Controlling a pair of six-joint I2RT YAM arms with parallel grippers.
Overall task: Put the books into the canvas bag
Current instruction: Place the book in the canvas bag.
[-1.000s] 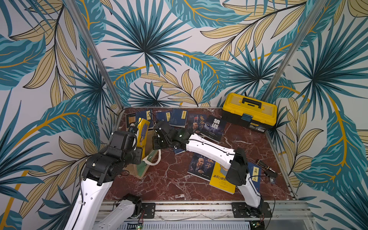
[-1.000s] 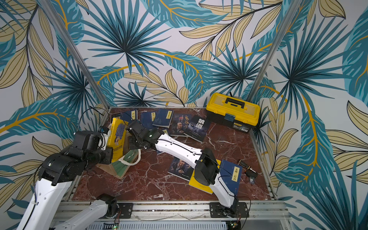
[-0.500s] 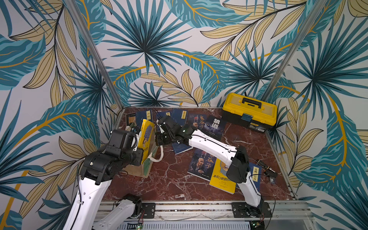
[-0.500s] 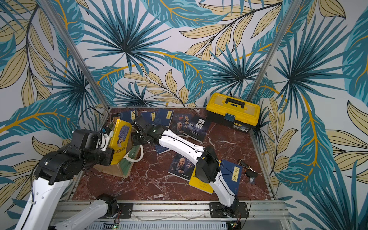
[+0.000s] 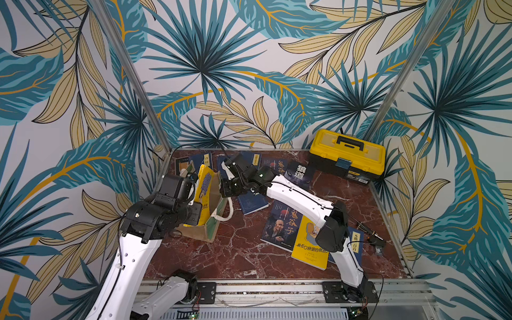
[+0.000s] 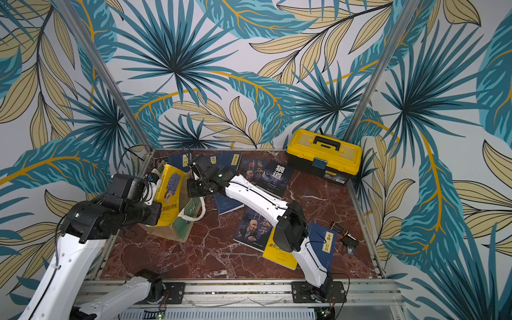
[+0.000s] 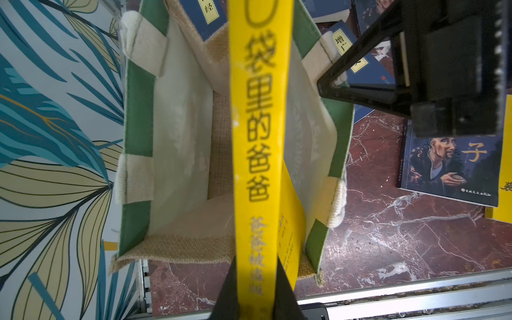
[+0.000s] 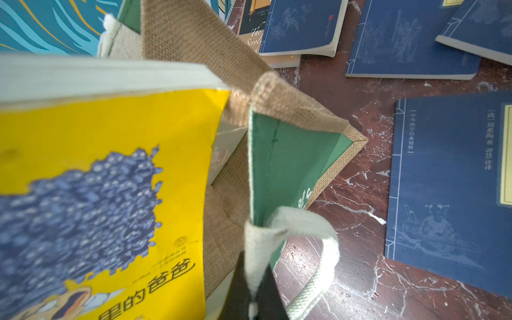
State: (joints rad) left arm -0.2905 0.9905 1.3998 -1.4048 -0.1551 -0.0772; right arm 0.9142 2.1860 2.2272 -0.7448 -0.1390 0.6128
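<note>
Leaf-papered booth, red marble table [image 5: 249,257], one yellow book [image 5: 205,188] upright in the mouth of the canvas bag [image 5: 213,221].

Walls [image 5: 207,69] papered with large teal and tan palm leaves close in on three sides, with bare metal posts [image 5: 130,69] rising at the two back corners; the tabletop is dark red stone veined in white, with a metal rail along its front edge. A yellow-and-black toolbox [image 5: 347,156] sits upright in the far right corner. The bag stands open near the table's left edge, and the other books [image 5: 279,224] lie flat across the middle and along the back wall. The left gripper [image 7: 256,263] is clamped on the yellow book's spine, with the book's lower part inside the bag. The right gripper [image 8: 253,279] is pinched tight on the bag's white handle [image 8: 318,249].
</note>
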